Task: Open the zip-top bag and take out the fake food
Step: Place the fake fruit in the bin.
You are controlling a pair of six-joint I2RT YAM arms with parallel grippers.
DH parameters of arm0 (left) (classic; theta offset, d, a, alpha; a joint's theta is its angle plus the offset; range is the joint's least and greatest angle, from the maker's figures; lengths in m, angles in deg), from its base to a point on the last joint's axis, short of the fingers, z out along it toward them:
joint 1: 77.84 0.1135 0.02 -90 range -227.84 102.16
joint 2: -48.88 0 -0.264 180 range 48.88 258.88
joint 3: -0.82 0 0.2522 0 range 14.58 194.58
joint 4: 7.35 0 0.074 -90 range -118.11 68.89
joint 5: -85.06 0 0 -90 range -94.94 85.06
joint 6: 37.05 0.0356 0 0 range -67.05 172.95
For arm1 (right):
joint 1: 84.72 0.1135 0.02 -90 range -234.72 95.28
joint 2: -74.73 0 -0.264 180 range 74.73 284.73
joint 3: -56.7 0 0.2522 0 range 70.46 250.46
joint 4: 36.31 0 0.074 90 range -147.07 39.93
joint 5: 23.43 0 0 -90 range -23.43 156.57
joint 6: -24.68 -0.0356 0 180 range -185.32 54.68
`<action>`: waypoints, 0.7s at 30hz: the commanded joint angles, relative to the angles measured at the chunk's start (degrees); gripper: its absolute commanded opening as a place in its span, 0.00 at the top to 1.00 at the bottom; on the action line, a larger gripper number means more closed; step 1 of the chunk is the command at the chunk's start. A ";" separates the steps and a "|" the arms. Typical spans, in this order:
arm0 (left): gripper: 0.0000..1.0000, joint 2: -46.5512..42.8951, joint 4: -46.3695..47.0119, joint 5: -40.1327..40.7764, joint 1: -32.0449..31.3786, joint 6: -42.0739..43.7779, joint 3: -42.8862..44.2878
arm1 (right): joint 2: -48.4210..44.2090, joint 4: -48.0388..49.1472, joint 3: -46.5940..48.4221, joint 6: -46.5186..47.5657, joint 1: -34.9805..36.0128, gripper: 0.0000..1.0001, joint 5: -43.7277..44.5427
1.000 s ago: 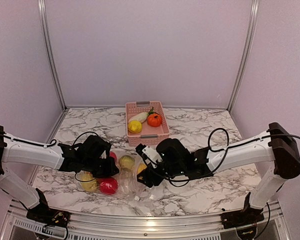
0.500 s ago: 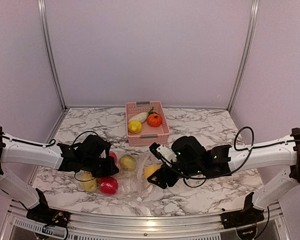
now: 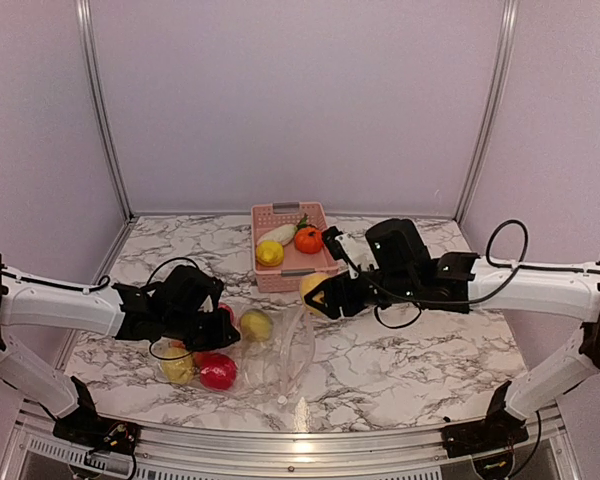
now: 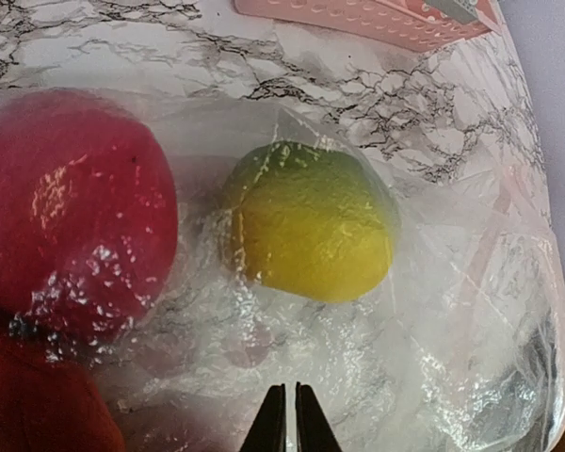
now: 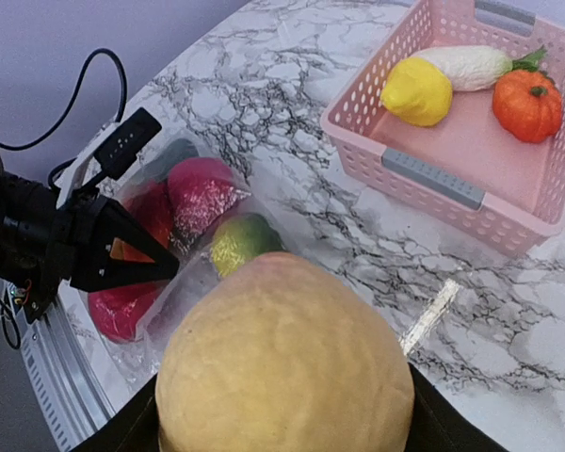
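Note:
The zip-top bag (image 3: pixel 275 352) lies crumpled on the marble, its mouth toward the right. Through the plastic I see a yellow-green fruit (image 3: pixel 255 323) (image 4: pixel 311 221), red pieces (image 3: pixel 217 371) (image 4: pixel 71 198) and a yellow one (image 3: pixel 177 365). My left gripper (image 3: pixel 212 325) (image 4: pixel 284 414) is shut, pinching the bag's film near its middle. My right gripper (image 3: pixel 315 292) hangs above the table just before the basket's front edge, shut on a tan-yellow round fruit (image 5: pixel 282 358) that fills its jaws.
The pink basket (image 3: pixel 325 262) (image 5: pixel 471 179) stands at the back centre. It holds a white radish (image 5: pixel 471 66), an orange pumpkin (image 5: pixel 527 104) and a yellow lemon (image 5: pixel 416 91). Bare marble lies to the right of the bag.
My right gripper has carried the tan-yellow fruit out of the bag's mouth, up and back toward the basket. The left gripper has stayed shut on the bag.

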 commanded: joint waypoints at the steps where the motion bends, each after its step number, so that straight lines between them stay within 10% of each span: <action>1: 0.94 -2.22 -1.30 0.10 0.38 1.14 1.89 | 7.00 1.81 8.95 2.71 -2.96 0.68 0.84; 21: 0.94 -6.32 -2.40 1.16 0.44 0.93 1.17 | 37.54 3.66 35.54 4.36 -14.21 0.69 0.63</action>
